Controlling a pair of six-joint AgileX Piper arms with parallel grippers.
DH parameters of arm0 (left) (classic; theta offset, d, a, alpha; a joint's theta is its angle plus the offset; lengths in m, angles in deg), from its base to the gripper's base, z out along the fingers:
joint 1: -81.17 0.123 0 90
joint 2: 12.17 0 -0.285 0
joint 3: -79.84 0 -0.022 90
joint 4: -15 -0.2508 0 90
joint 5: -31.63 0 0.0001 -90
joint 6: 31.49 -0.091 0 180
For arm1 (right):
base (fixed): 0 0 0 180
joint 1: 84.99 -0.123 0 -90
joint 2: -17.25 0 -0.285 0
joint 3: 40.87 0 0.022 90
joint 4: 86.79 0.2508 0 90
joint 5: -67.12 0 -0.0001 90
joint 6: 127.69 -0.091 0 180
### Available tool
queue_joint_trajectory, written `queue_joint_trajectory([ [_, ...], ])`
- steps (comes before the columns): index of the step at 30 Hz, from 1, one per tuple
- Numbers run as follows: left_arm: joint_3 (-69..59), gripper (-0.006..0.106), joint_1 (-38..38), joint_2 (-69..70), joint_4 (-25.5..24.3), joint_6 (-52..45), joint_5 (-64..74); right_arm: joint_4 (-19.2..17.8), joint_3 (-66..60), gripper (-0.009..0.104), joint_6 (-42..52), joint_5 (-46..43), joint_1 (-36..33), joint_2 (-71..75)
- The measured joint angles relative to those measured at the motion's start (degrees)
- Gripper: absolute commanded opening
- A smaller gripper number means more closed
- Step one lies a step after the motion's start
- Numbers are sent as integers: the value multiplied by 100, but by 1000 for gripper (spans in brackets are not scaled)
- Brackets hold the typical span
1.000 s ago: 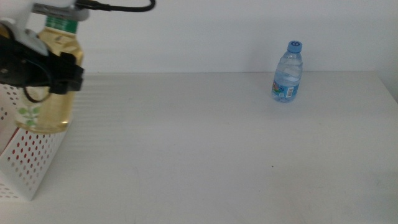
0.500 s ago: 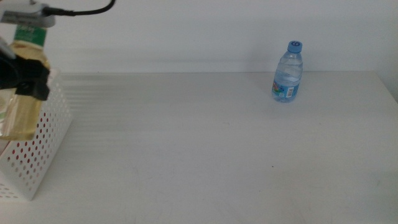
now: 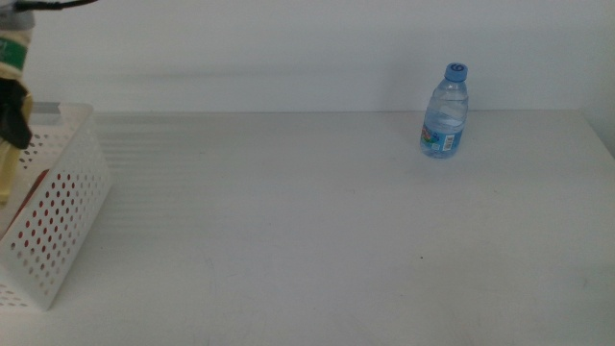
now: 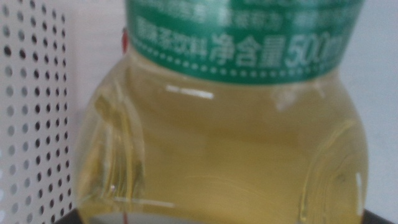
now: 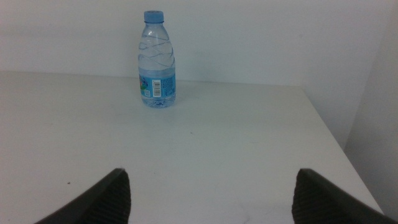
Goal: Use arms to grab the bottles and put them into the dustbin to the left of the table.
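The left gripper (image 3: 12, 113) gripped the tea bottle (image 4: 224, 124) at the far left edge, above the bin (image 3: 58, 207), with something red inside it. The right gripper (image 5: 208, 193) waited with jaws wide apart, the water bottle (image 5: 156, 59) standing well ahead of it on the table (image 3: 307, 231)

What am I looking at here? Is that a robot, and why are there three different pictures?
Yes, a robot with two arms. One camera looks down over the white table. Each arm also has a camera on its wrist. The left gripper is at the table's left edge, holding a bottle of yellow drink over the white basket with holes. The right gripper waits with its fingers apart, facing a small blue-capped water bottle standing on the table.
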Motion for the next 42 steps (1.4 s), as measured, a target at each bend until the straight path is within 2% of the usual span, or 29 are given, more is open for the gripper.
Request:
queue_joint_trajectory([
  [7, 438, -5, 569, -623, -21, -121, 168, 0, 0, 68, 0, 0, 0, 0],
  [19, 468, -5, 627, -1427, -14, -294, 120, 0, 0, 68, 0, 0, 0, 0],
  [27, 498, -5, 627, -1743, -499, -315, 90, 0, 0, 68, 0, 0, 0, 0],
  [32, 505, -3, 627, -1952, -556, -224, 8, 0, 0, 68, 0, 0, 0, 0],
  [35, 505, 3, 627, -2065, -556, -218, -57, 0, 0, 68, 0, 0, 0, 0],
  [37, 505, 12, 627, -2144, -556, -206, -135, 0, 0, 68, 0, 0, 0, 0],
  [42, 505, 49, 627, -2229, -567, -206, -256, 0, 0, 68, 0, 0, 0, 0],
])
